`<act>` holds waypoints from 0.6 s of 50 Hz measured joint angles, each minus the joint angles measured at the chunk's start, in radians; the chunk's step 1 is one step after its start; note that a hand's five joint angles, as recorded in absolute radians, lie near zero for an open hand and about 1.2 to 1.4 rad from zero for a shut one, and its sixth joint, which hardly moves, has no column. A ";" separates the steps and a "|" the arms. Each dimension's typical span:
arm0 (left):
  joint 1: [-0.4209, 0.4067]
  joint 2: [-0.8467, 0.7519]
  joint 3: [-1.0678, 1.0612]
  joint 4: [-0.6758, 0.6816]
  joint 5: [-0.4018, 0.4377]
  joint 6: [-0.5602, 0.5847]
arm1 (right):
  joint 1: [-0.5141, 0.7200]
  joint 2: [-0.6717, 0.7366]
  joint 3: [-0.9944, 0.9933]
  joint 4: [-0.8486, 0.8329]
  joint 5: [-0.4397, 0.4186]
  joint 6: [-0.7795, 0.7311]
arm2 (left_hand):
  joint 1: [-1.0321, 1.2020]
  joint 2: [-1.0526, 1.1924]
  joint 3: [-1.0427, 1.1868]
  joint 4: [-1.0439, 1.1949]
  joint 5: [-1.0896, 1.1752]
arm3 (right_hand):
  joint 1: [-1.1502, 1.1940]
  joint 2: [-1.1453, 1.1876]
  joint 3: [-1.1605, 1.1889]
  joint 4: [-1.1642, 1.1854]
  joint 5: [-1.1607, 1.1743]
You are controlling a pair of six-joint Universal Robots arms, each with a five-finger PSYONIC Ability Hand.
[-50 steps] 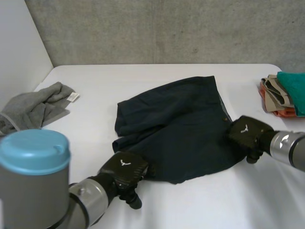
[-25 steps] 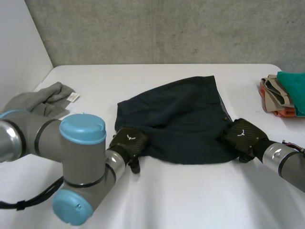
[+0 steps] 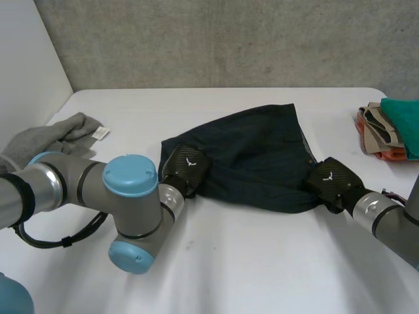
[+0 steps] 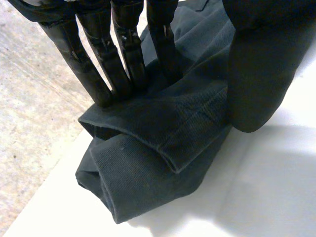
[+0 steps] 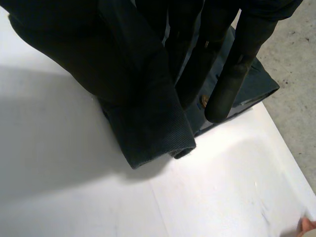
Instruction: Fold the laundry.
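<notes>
Dark garment (image 3: 255, 157), grey towel (image 3: 55, 139) — tag (image 3: 100, 133) unreadable

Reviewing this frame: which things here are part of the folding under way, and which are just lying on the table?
In the job:
- dark garment
- left hand, gripping its left end
- right hand, gripping its right end

Lying about:
- crumpled grey cloth, at the left of the table
- clothes pile, at the table's right; neither is touched

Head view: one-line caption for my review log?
Left hand and right hand each pinch a near corner of the dark garment on the white table.
</notes>
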 measured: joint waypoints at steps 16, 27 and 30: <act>0.054 -0.030 0.051 0.022 0.010 0.070 | 0.036 -0.011 -0.048 0.046 0.067 0.074 | 0.457 0.561 0.558 0.581 0.520 | 0.011 0.000 0.000 0.000 0.006; 0.050 0.402 -0.257 -0.329 -0.001 -0.037 | 0.052 -0.189 -0.046 0.357 0.181 -0.010 | 0.457 0.562 0.563 0.581 0.520 | 0.011 0.000 0.002 0.001 0.006; 0.050 0.541 -0.357 -0.469 0.019 -0.055 | 0.052 -0.258 -0.037 0.499 0.194 -0.058 | 0.457 0.562 0.563 0.581 0.520 | 0.011 0.000 0.002 0.001 0.006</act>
